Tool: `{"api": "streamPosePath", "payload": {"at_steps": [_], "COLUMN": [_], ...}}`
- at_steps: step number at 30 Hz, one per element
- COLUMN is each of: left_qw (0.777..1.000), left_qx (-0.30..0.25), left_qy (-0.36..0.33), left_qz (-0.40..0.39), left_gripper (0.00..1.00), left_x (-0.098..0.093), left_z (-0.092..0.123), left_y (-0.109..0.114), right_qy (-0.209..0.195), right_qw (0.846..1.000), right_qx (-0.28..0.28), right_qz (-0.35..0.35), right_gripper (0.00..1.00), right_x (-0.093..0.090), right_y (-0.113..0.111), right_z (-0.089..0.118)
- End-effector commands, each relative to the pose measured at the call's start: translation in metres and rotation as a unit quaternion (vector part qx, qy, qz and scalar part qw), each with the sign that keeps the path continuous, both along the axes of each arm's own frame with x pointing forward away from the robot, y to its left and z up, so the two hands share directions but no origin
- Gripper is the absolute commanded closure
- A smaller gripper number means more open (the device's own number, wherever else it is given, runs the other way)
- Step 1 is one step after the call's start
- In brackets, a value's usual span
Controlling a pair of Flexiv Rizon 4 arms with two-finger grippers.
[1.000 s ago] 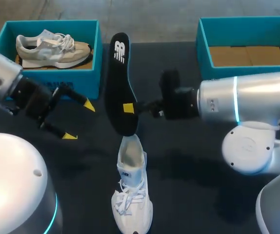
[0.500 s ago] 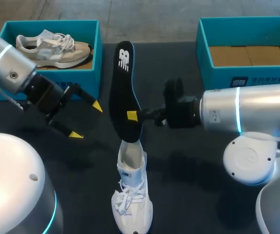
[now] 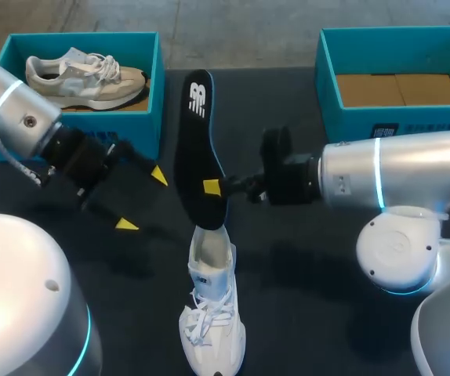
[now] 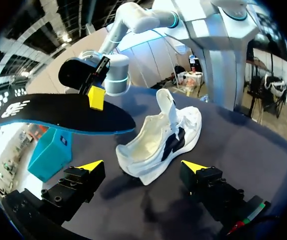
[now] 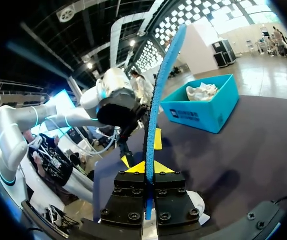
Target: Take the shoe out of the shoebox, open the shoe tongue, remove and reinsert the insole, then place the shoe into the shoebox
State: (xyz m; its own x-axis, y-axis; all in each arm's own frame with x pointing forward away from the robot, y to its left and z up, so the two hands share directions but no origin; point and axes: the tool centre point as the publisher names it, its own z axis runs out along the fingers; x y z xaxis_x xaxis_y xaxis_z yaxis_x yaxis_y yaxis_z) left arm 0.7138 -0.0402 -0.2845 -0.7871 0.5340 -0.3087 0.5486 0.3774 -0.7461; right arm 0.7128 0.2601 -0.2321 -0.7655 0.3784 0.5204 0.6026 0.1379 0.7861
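The black insole is being held on edge, its near end just over the heel of the white shoe lying at near centre of the bench. The right claw is pinching the insole. The left claw is hanging wide open to the left.

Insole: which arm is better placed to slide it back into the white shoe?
Right, likely. The right tool is shut on the insole, whose lower end is at the opening of the white shoe. The left tool is open, empty, off to the side.
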Motion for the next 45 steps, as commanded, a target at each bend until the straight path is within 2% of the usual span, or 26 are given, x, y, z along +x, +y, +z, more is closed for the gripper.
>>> {"api": "streamPosePath", "payload": {"at_steps": [1, 8, 17, 26, 32, 34, 45], "left_qw": [1.0, 0.999, 0.992, 0.992, 0.991, 0.99, 0.99], "left_qx": [0.01, 0.004, 0.014, 0.026, 0.03, 0.016, 0.016], "left_qy": [0.012, 0.028, 0.094, 0.097, 0.102, 0.112, 0.112], "left_qz": [0.001, 0.041, 0.077, 0.081, 0.083, 0.079, 0.079], "left_gripper": [0.0, 0.0, 0.0, 0.0, 0.0, 0.0, 0.0], "left_x": [0.002, 0.002, 0.005, 0.005, 0.005, 0.005, 0.005], "left_z": [-0.008, -0.028, -0.06, -0.068, -0.073, -0.073, -0.073], "left_y": [-0.005, 0.0, -0.001, -0.004, -0.002, -0.001, -0.001], "right_qy": [0.0, -0.012, -0.012, -0.024, -0.051, -0.059, -0.059], "right_qw": [1.0, 0.999, 0.997, 0.996, 0.994, 0.994, 0.994], "right_qx": [0.024, 0.027, 0.039, 0.046, 0.047, 0.048, 0.048], "right_qz": [0.02, 0.042, 0.062, 0.068, 0.081, 0.08, 0.08], "right_gripper": [1.0, 1.0, 1.0, 1.0, 1.0, 1.0, 1.0], "right_x": [0.002, 0.001, 0.007, 0.01, 0.009, 0.008, 0.008], "right_y": [-0.005, -0.008, -0.006, -0.003, 0.001, 0.002, 0.002], "right_z": [-0.011, -0.016, -0.034, -0.043, -0.046, -0.046, -0.046]}}
